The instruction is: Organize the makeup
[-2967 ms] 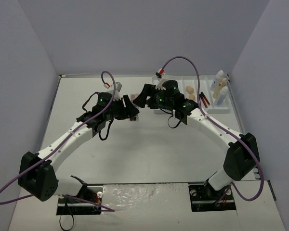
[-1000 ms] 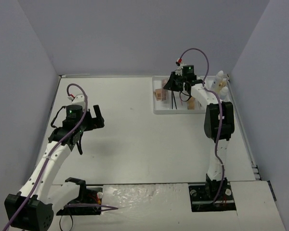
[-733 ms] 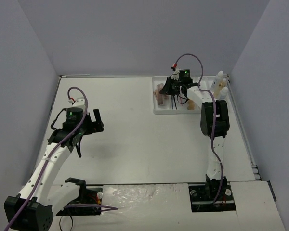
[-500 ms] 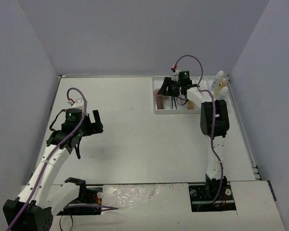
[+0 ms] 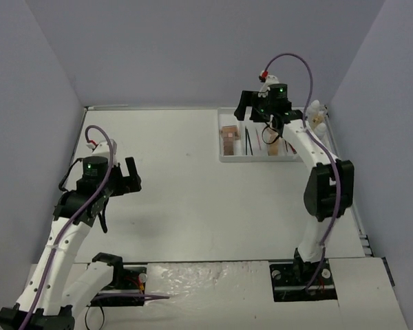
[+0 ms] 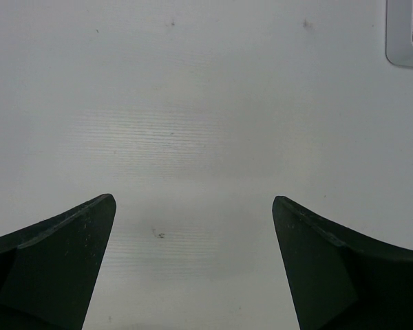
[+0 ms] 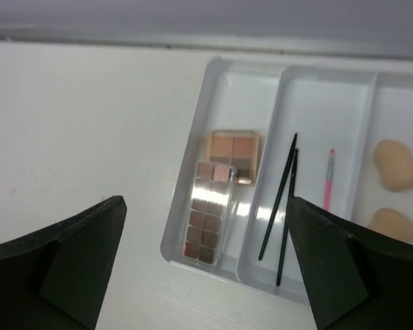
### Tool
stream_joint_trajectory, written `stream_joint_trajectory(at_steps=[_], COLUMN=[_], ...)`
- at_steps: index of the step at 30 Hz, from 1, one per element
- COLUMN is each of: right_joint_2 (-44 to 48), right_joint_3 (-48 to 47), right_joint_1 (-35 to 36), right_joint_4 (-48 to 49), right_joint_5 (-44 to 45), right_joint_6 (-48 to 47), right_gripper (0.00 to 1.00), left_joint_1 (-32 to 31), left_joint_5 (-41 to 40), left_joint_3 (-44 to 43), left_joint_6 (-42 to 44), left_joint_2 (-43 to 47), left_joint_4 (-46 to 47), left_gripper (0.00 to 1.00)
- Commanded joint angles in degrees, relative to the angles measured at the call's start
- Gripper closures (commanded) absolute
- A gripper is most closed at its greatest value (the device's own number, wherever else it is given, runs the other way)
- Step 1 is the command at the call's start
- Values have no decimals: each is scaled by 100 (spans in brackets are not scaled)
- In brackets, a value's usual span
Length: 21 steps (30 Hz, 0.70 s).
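- Right gripper: jaws wide apart and empty, hovering above the left end of the tray.
- Left compartment, directly below it: a square palette, with a long palette overlapping its near corner.
- Middle compartment: two black pencils side by side, and a pink pencil near them.
- Next compartment to the right: two peach sponges.
- Right end of the tray: bottles, partly hidden by the right arm.
- Left gripper: jaws wide apart and empty, over the table, well apart from the tray.
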<state>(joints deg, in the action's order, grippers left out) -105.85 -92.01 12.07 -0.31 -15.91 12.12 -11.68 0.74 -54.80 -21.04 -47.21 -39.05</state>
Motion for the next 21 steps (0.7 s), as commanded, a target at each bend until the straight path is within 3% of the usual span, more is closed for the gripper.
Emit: stream_joint_trajectory(at_steps=[1,13,21], right_joint_2=[1819,5340,6780], right_joint_3=[602,2715,2797], right_joint_1=[32,26,25], right_joint_4=[154,-643,-1435], right_joint_5=[959,2354,2754], right_joint_6=[-197,-339,-437], right_gripper=[0,0,0], left_joint_1=[-204,-862,-871], left_joint_5=[-702,-1363,-1674], left_joint_3=[-841,-1464,-1500], left_joint_6=[319,648,766], left_joint_2=[217,437,563], left_joint_4=[-359,-489,-342], left_gripper=[3,3,3])
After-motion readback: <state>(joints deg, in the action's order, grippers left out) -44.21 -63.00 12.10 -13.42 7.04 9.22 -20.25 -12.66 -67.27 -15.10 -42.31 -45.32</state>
